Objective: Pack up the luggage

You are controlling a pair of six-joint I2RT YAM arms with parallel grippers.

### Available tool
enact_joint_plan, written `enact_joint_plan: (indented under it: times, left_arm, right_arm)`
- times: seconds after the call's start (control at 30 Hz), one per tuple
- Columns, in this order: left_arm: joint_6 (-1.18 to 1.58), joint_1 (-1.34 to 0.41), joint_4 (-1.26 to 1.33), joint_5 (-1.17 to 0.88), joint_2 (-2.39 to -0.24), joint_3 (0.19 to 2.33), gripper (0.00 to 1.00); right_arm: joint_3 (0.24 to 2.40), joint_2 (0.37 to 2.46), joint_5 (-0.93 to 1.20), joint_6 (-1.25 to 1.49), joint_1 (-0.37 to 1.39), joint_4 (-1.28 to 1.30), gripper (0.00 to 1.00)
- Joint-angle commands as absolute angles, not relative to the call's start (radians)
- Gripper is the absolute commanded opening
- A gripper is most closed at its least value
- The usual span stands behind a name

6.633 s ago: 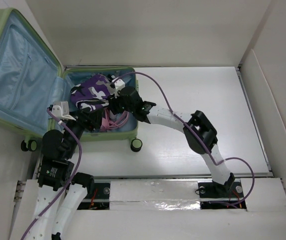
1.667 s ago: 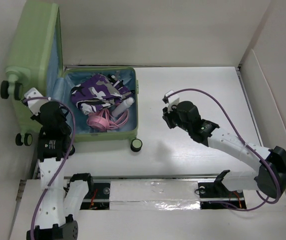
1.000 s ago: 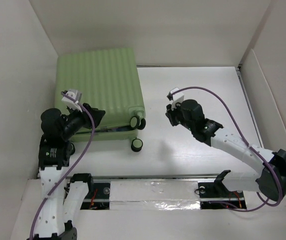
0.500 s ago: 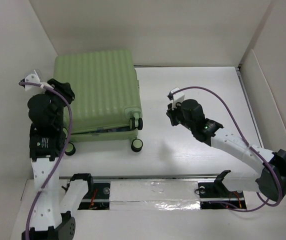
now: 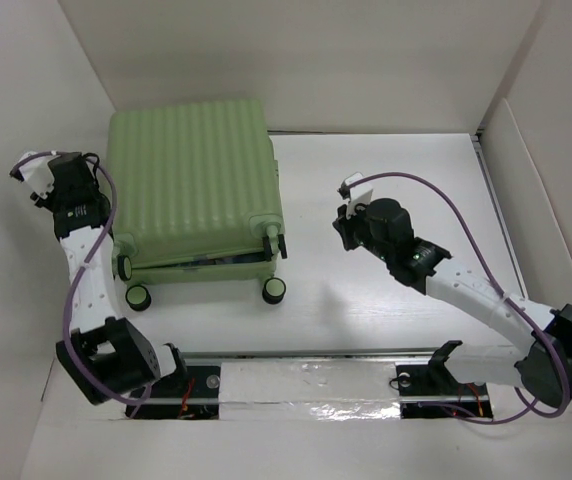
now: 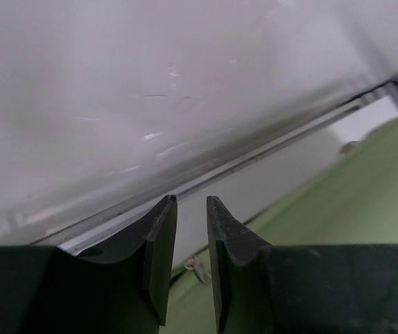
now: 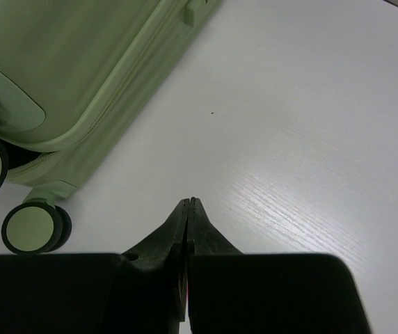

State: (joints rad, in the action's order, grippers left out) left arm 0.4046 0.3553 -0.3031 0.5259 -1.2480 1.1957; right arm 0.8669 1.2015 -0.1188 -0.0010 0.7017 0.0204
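Note:
The luggage (image 5: 191,180) lies closed and flat at the back left of the table, ribbed light green shell up, four wheels (image 5: 274,290) at its near edge. My left gripper (image 5: 74,160) hovers just off the case's left side by the wall. In the left wrist view its fingers (image 6: 190,200) stand a narrow gap apart with nothing between them, green shell (image 6: 352,195) to the right. My right gripper (image 5: 339,230) is shut and empty over the bare table to the right of the case. In the right wrist view its tips (image 7: 189,200) point past the luggage (image 7: 67,62).
White walls (image 5: 56,80) enclose the table on the left, back and right. A metal rail (image 5: 316,355) runs along the near edge by the arm bases. A small zipper pull (image 6: 197,268) shows on the case's edge below my left fingers.
The luggage's lid has swung over and shut. My left arm has drawn back from the case's near-left corner to the left wall, its fingers narrowing. The right gripper has shut.

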Motion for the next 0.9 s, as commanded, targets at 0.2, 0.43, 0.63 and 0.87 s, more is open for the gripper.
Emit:
enact_joint_plan:
  times: [0.2,0.43,0.63,0.87]
  left_arm:
    - [0.408,0.446,-0.278,0.381,-1.356,1.168,0.20]
    - [0.514,0.459,-0.177,0.149,-1.368,0.946,0.18]
    - [0.612,0.415,-0.082,-0.029,-1.341,0.829,0.18]
    - [0.778,0.105,0.087,-0.075,-1.178,0.652,0.17]
  right_arm:
    - [0.864,1.143,-0.094,-0.002,0.721,-0.026,0.00]
    - [0.859,1.131,-0.106,-0.002,0.721,-0.028,0.00]
    - [0.853,1.109,-0.156,-0.002,0.721,-0.018,0.00]
    - [0.825,1.051,-0.230,0.035,0.698,-0.026,0.00]
